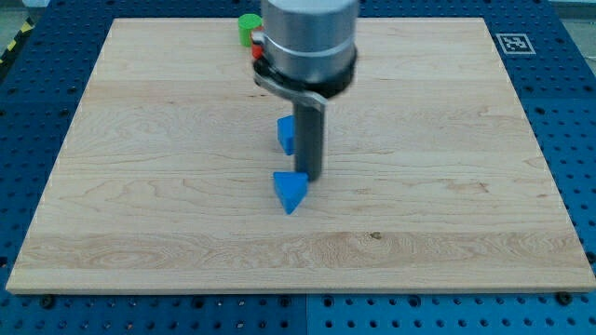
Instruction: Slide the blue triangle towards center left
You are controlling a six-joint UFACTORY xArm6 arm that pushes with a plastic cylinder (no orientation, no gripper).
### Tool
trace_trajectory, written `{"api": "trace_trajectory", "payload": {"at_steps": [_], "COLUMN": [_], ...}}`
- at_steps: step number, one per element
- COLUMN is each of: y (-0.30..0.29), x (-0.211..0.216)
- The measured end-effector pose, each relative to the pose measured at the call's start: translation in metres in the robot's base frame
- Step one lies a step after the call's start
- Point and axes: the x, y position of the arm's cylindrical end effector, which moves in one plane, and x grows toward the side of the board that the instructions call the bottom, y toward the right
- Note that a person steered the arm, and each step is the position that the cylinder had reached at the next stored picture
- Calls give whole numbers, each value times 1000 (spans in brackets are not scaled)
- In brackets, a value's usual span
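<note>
The blue triangle (290, 191) lies on the wooden board (140, 186) a little below the view's centre. My tip (309, 177) rests on the board at the triangle's upper right edge, touching or nearly touching it. A second blue block (286, 134), shape unclear, sits just above the triangle, partly hidden behind the rod on its left side.
A green block (248, 28) stands near the board's top edge, left of the arm's body. A red block (256, 46) peeks out just below it, mostly hidden by the arm. A fiducial marker (515, 43) sits at the board's top right corner.
</note>
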Motion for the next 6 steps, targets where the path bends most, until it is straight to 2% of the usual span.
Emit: {"api": "trace_trajectory", "payload": {"at_steps": [1, 2, 3, 4, 5, 6], "y": [47, 56, 3, -82, -71, -24], "x": [13, 32, 26, -19, -28, 4]}}
